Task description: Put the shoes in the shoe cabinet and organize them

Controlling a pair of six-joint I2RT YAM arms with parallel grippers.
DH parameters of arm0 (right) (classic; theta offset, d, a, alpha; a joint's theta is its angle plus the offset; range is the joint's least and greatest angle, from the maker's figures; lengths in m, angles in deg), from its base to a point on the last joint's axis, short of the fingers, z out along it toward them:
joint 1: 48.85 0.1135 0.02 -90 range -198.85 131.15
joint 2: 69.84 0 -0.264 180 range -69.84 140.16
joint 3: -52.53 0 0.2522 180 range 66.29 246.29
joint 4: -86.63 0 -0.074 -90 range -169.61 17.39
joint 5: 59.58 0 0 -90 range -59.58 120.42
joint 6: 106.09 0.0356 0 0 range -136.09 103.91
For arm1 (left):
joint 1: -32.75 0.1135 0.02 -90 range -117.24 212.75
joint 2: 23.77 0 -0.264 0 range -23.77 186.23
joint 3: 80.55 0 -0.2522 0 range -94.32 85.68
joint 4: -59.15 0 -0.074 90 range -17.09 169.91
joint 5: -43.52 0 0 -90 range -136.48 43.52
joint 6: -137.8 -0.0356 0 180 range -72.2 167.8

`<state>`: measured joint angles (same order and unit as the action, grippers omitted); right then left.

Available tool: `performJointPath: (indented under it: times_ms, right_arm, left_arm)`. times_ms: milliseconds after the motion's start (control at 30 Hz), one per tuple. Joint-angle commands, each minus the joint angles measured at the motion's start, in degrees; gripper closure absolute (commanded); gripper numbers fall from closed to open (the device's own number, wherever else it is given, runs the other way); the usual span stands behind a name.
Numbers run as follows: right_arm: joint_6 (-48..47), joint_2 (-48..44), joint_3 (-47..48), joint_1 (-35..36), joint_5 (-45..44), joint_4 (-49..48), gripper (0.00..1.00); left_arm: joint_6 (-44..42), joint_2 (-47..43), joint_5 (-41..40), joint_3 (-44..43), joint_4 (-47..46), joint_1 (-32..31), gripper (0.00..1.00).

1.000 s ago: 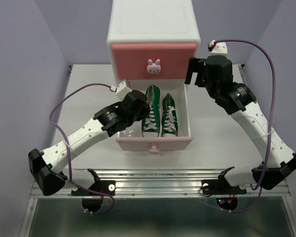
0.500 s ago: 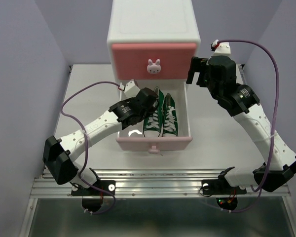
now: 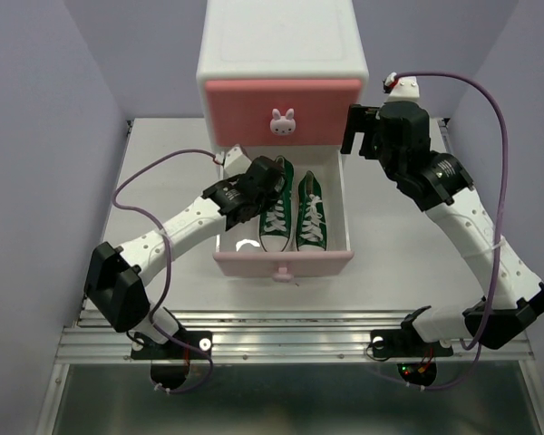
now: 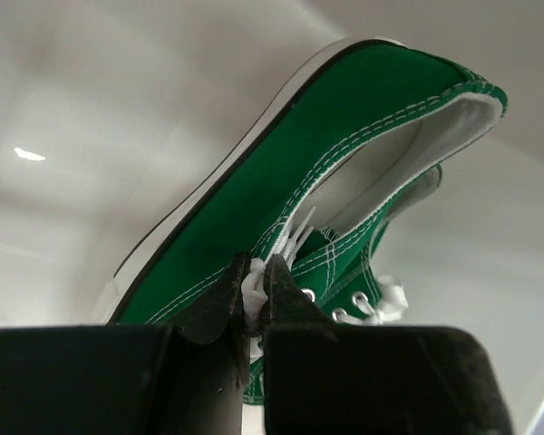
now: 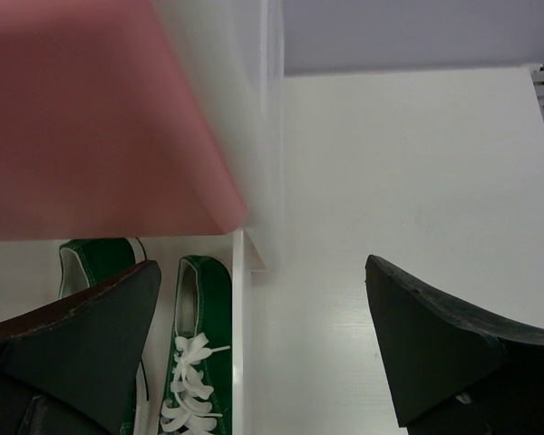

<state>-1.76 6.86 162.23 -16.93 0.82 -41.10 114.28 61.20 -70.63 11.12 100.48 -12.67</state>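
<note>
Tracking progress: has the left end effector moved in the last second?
Yes. Against the lower drawer, the left end effector moved right, away from its left wall, onto the left green shoe.

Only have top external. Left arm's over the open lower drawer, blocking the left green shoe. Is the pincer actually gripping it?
Observer: Yes. Left wrist shows the left pincer shut on a white bit, lace or tongue, at the opening of the left green shoe.
Operator: Right pincer open?
Observer: Right wrist shows the right pincer wide open, fingers holding nothing.
Operator: Where's it pointing?
Observer: Down past the drawer's right wall, the right green shoe just inside.
</note>
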Motion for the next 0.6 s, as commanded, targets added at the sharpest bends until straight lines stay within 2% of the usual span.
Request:
performJointPath:
  times_ms: [0,233,567]
  right_arm:
    - [-1.49,0.46,2.5,-0.19,-1.24,-2.82,0.0]
    - [-2.02,1.34,2.5,-0.19,-1.33,-2.73,0.0]
    - [-2.29,1.95,2.5,-0.19,-2.21,-2.73,0.0]
  left_arm:
    - [-1.7,-0.24,-0.73,-1.19,-4.63,1.57,1.0]
    - [-2.41,2.65,1.11,-1.63,-4.64,1.84,1.0]
    - [3.74,3.98,0.41,-1.38,2.75,1.66,1.0]
